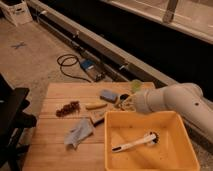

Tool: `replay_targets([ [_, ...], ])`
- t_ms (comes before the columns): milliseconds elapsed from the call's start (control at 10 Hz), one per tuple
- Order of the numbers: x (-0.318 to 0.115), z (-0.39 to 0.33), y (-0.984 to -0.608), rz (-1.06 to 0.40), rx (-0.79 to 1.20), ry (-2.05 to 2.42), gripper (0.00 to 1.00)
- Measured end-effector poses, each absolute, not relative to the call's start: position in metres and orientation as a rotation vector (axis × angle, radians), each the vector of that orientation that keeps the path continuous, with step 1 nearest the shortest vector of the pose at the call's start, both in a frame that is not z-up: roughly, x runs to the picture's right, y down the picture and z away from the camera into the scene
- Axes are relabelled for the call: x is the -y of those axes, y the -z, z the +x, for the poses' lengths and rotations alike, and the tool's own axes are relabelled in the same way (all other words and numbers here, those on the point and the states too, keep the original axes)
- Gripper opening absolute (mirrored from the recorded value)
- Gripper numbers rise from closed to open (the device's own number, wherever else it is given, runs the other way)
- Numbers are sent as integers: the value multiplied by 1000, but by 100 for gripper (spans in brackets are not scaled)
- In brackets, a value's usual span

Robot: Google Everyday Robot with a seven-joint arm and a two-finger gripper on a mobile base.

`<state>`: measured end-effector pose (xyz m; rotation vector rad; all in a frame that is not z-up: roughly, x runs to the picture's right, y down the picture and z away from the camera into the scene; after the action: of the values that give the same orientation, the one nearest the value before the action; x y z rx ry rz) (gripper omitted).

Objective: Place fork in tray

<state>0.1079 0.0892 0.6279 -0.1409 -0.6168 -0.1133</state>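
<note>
The yellow tray [172, 120] stands on the right part of the wooden table, with a white-handled utensil [134, 143] lying inside it. A thin grey-brown piece that looks like the fork [98, 116] lies on the table by the tray's far left corner. My gripper [123, 104] hangs at the end of the white arm [172, 102], just beyond the tray's far rim and right of the fork. I cannot see anything held in it.
On the wooden table [55, 145] lie a stubby yellow piece [95, 105], a blue sponge [108, 95], a brown cluster [68, 108] and a grey-blue cloth [79, 133]. A green cup [136, 86] stands at the back edge. A black chair [12, 117] is at the left.
</note>
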Motion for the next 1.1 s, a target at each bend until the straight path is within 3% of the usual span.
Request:
replay_targets([
  [400, -135, 118, -621, -200, 619, 86, 1],
  [600, -150, 121, -629, -266, 583, 88, 18],
  [700, -151, 121, -629, -271, 576, 88, 21],
  [1100, -152, 122, -630, -271, 574, 87, 21],
])
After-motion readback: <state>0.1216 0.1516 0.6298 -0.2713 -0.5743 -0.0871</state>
